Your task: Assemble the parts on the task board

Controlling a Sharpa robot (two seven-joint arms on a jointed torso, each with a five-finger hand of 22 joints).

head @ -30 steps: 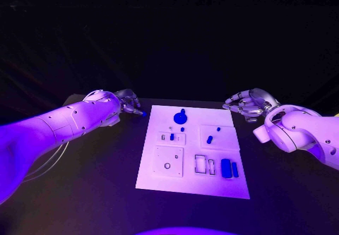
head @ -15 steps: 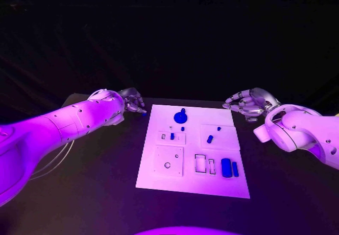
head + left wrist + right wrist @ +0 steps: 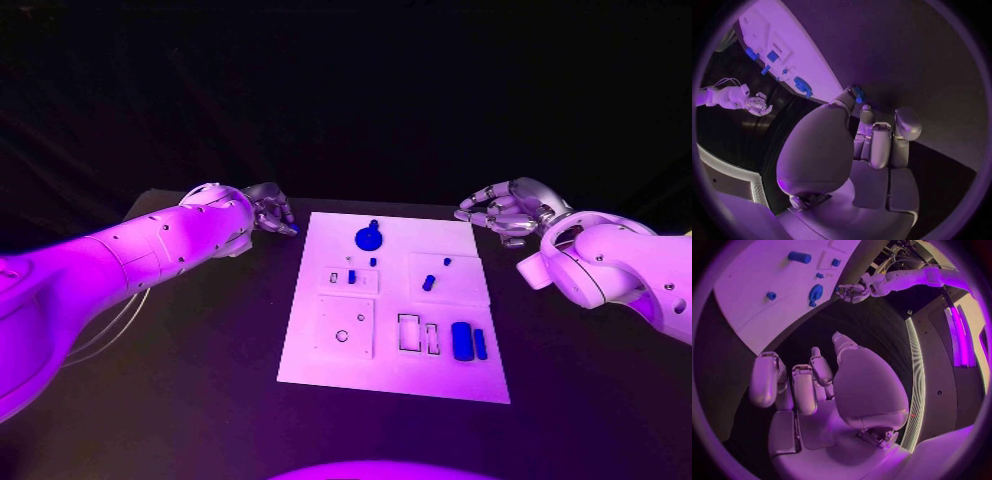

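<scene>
Now the left hand (image 3: 268,210), just off the board's (image 3: 392,362) far left corner, has drawn slightly in toward its arm over the last second, and the small blue part (image 3: 858,93) pinched at its fingertips, plain in the head view a moment ago, is still in sight there and also shows in the left wrist view; I judge the part is picked and ready to carry to its seat, nothing yet placed. The right hand (image 3: 503,212) has not moved, hovering off the board's far right corner with fingers loosely curled and apart, holding nothing. Other blue parts lie on the board, a round one (image 3: 369,239) near its far edge.
</scene>
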